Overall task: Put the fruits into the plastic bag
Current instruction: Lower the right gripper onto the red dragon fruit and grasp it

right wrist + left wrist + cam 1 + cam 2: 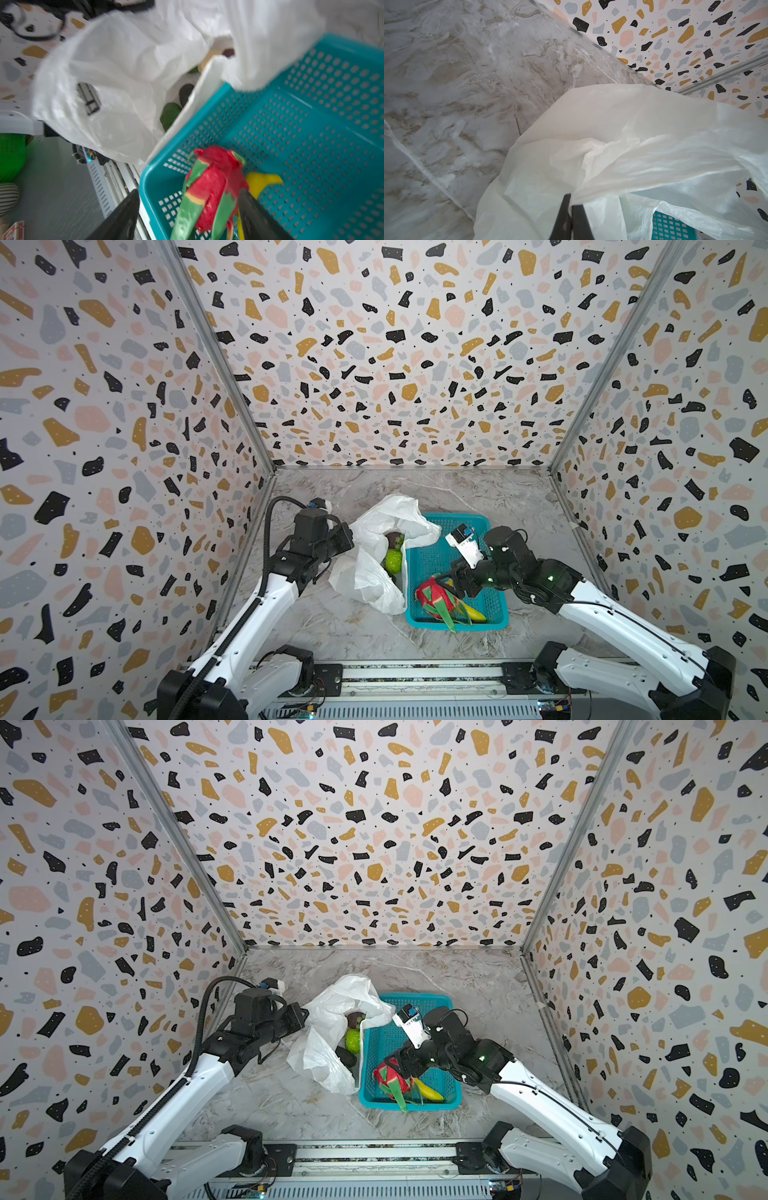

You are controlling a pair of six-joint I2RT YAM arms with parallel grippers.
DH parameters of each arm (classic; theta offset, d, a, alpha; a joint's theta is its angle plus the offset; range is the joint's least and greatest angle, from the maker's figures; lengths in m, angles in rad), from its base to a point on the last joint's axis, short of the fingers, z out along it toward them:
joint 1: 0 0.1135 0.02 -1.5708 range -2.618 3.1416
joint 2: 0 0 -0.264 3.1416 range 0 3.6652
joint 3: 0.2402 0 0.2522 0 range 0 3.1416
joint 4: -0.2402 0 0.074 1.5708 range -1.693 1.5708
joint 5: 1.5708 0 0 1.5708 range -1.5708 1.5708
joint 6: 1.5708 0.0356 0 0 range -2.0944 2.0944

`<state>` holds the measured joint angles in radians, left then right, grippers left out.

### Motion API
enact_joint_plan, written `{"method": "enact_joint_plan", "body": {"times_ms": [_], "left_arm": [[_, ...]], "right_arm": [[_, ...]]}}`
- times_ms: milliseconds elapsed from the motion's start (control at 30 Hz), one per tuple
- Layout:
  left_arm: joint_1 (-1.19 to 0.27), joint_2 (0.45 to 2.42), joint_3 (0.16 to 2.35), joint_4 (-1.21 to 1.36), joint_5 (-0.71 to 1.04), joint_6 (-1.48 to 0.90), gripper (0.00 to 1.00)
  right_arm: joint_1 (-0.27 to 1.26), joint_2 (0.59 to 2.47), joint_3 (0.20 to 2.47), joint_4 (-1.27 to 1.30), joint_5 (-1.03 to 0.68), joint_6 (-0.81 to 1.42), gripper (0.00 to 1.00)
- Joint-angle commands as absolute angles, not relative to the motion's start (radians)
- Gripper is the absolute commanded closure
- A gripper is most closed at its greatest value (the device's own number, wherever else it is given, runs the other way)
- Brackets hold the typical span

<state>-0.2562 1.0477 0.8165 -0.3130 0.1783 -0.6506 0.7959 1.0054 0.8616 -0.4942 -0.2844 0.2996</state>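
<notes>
The white plastic bag point(374, 576) point(328, 1058) lies crumpled on the marble table, left of the teal basket. Its mouth gapes upward. My left gripper point(349, 536) point(571, 202) is shut on the bag's edge point(633, 135) and holds it up. Inside the bag lie a green round fruit point(394, 560) point(354, 1040) and a dark brownish round fruit point(394, 539) point(355, 1018). The dragon fruit point(432, 597) point(212, 182) and the banana point(473, 612) point(259, 180) lie in the basket's near corner. My right gripper point(451, 580) point(188, 193) hangs open over the dragon fruit, its jaws wide on either side.
The teal perforated basket point(457, 520) point(311, 124) stands right of the bag, and a fold of the bag drapes over its far left corner. A dark green fruit point(345, 1056) also lies in the bag. Patterned walls enclose three sides; a metal rail point(415, 672) runs along the front.
</notes>
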Motion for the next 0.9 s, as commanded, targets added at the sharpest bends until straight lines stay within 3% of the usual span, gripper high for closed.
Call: {"method": "enact_joint_plan", "body": {"times_ms": [0, 67, 100, 333, 867], "left_arm": [[-0.252, 1.055, 0.853, -0.282, 0.194, -0.655, 1.0], [-0.253, 1.058, 0.854, -0.28, 0.196, -0.654, 1.0], [-0.253, 1.057, 0.854, -0.28, 0.196, -0.652, 1.0], [-0.252, 1.051, 0.843, -0.279, 0.192, -0.652, 1.0], [-0.252, 1.048, 0.822, -0.27, 0.199, -0.648, 1.0]], "right_arm": [[0.793, 0.993, 0.821, -0.534, -0.204, 0.374, 0.18], [0.793, 1.012, 0.802, -0.525, -0.204, 0.382, 0.13], [0.793, 1.031, 0.799, -0.52, -0.206, 0.382, 0.01], [0.798, 1.147, 0.811, -0.483, -0.254, 0.374, 0.01], [0.933, 1.451, 0.857, -0.486, -0.104, 0.392, 0.01]]}}
